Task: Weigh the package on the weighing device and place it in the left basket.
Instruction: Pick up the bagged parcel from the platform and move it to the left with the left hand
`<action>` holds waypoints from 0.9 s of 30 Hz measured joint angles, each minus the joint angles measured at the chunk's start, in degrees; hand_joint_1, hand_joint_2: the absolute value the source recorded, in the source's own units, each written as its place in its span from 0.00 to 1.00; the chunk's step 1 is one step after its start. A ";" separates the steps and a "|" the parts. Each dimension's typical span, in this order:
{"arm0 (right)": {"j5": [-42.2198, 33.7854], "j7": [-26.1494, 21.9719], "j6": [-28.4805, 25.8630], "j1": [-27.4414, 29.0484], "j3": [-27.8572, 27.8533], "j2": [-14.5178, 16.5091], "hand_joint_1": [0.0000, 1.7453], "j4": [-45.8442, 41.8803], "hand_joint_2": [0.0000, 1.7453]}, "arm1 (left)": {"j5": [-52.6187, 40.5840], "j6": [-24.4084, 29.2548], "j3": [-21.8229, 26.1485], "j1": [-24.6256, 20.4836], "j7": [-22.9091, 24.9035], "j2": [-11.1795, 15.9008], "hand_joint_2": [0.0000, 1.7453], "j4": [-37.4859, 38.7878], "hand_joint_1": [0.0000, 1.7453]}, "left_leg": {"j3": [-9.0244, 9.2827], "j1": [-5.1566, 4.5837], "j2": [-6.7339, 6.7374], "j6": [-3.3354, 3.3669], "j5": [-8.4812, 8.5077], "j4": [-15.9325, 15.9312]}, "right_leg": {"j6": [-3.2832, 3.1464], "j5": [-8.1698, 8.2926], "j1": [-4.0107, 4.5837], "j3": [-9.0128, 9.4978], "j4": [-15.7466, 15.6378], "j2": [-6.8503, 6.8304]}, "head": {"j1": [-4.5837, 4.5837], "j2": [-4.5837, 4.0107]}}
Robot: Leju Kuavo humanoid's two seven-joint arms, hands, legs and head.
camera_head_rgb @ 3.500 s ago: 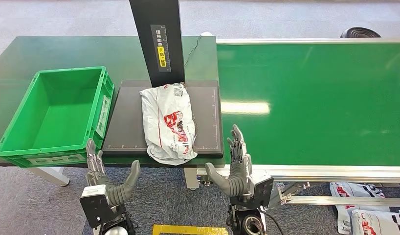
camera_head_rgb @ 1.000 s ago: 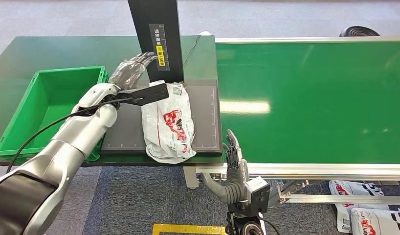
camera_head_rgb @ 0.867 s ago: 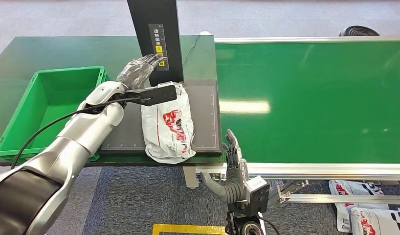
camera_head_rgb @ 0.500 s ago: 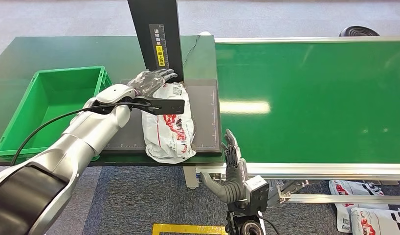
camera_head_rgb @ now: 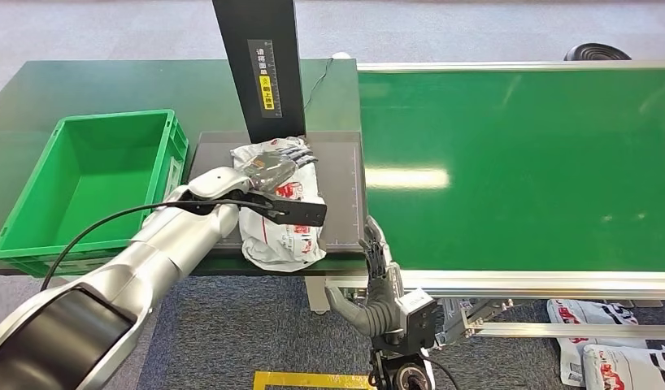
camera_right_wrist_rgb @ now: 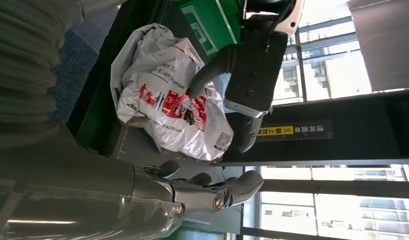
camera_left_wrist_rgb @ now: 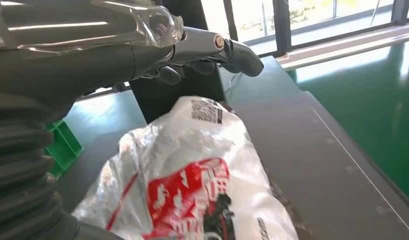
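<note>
Right under the left hand (camera_head_rgb: 279,160) lies the package (camera_head_rgb: 282,223), a white plastic mail bag with red print and a barcode label, resting on the black platform of the weighing device (camera_head_rgb: 345,195). The hand sits over the bag's far end, fingers spread and reaching toward the scale's upright black post (camera_head_rgb: 260,65). In the left wrist view the fingers (camera_left_wrist_rgb: 227,47) arch above the package (camera_left_wrist_rgb: 192,175) with a gap below them, so nothing is clasped; the right wrist view shows the thumb (camera_right_wrist_rgb: 210,70) lying against the bag's crinkled side (camera_right_wrist_rgb: 162,100). Whether the palm presses on the plastic cannot be told.

Beside that hand, on its outer side, the green basket (camera_head_rgb: 36,203) stands on the dark table, just next to the scale platform. The near end of the bag hangs slightly over the platform's front edge.

Lower down, in front of the table edge, the right hand (camera_head_rgb: 376,284) is raised with fingers straight and apart, holding nothing. Beyond it stretches the green conveyor belt (camera_head_rgb: 516,162). More printed bags (camera_head_rgb: 606,357) lie on the floor at the far right.
</note>
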 joint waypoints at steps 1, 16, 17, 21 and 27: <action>0.04 0.05 -0.09 -0.13 0.00 0.01 0.00 0.15 1.00 | 0.02 0.25 -0.03 0.41 0.05 -0.13 1.00 0.09 0.00 | 0.00 0.00 0.00 0.00 0.00 0.00 | 0.00 0.00 0.00 0.00 0.00 0.00 | -0.01 0.00; 0.45 0.94 -0.35 -1.14 -0.45 0.01 0.00 1.26 1.00 | 1.14 4.02 1.56 6.15 1.69 0.80 1.00 0.99 0.00 | 0.00 0.01 0.00 0.00 0.00 -0.01 | 0.00 0.00 0.00 0.00 0.00 0.00 | 0.00 0.00; 0.50 1.00 -0.35 -1.18 -0.48 0.01 0.00 1.26 1.00 | 1.14 4.42 1.83 6.53 1.79 0.82 1.00 1.00 0.00 | 0.00 0.01 0.00 0.00 0.00 -0.01 | 0.00 0.00 0.00 0.01 0.00 0.00 | 0.00 0.00; 0.64 1.08 -0.35 -1.21 -0.57 0.01 0.00 1.29 1.00 | 1.14 5.17 3.03 7.67 2.08 0.91 1.00 1.00 0.00 | 0.01 0.01 0.00 0.00 -0.01 -0.01 | 0.00 0.00 0.00 0.01 0.00 0.00 | -0.01 0.00; 0.76 1.17 -0.35 -1.21 -0.84 0.01 0.00 1.32 1.00 | 1.15 5.38 4.49 8.57 2.17 1.09 1.00 1.00 0.00 | 0.05 0.01 0.01 0.00 -0.01 -0.01 | -0.01 0.00 0.00 0.05 0.00 0.00 | -0.01 0.00</action>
